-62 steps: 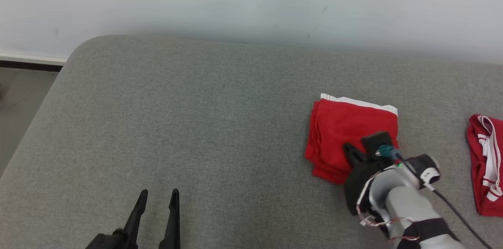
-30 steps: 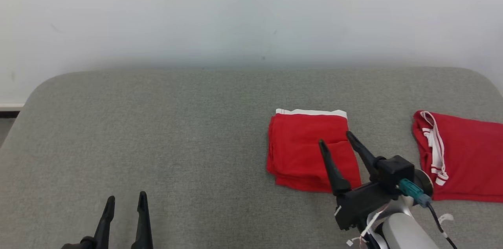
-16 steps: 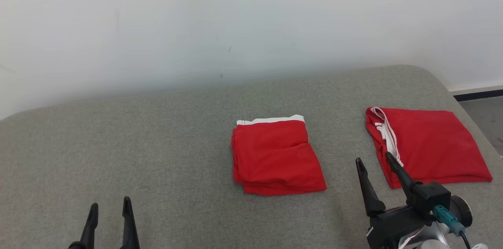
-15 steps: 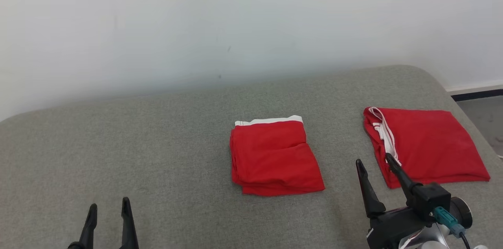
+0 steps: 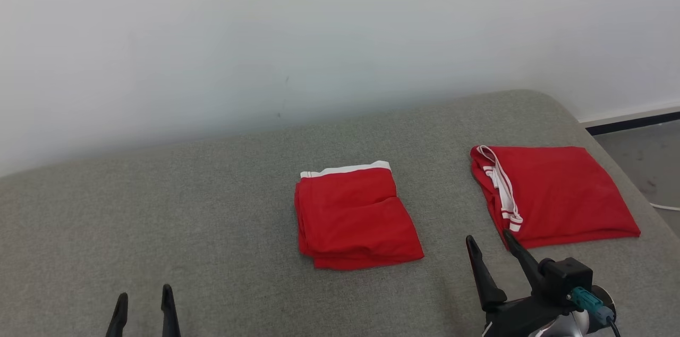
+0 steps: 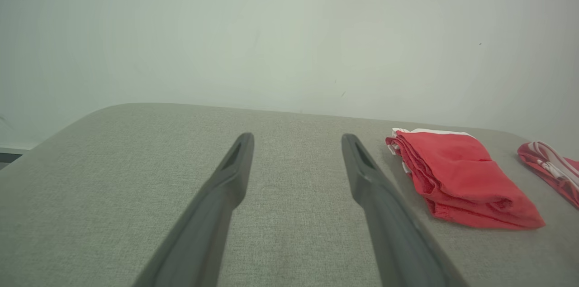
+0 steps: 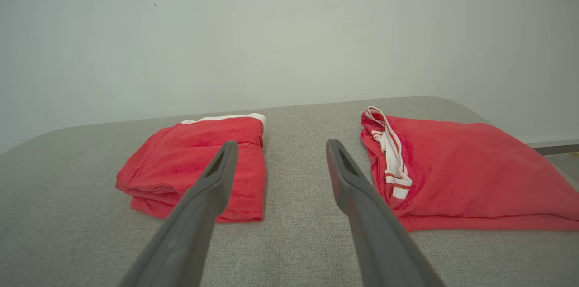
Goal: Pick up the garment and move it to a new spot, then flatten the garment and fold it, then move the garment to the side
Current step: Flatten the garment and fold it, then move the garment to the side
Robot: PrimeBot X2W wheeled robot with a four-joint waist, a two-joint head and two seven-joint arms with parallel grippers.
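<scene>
Head view: the folded red garment [image 5: 356,217] lies midway along the grey cushion [image 5: 186,209], clear of the left gripper [image 5: 144,294] and right gripper [image 5: 489,236], both spread wide and empty. Left wrist view: it sits right of the parted fingers [image 6: 235,165]. Right wrist view: it lies ahead-left, with a second red garment [image 7: 475,174] ahead-right. Folding appears done, so moving it aside needs every layer pinched together.

Left pincer [image 5: 142,305] is raised, fingers spread and empty. Right pincer [image 5: 489,244] tilts slightly left, fingers apart, gripping nothing.
</scene>
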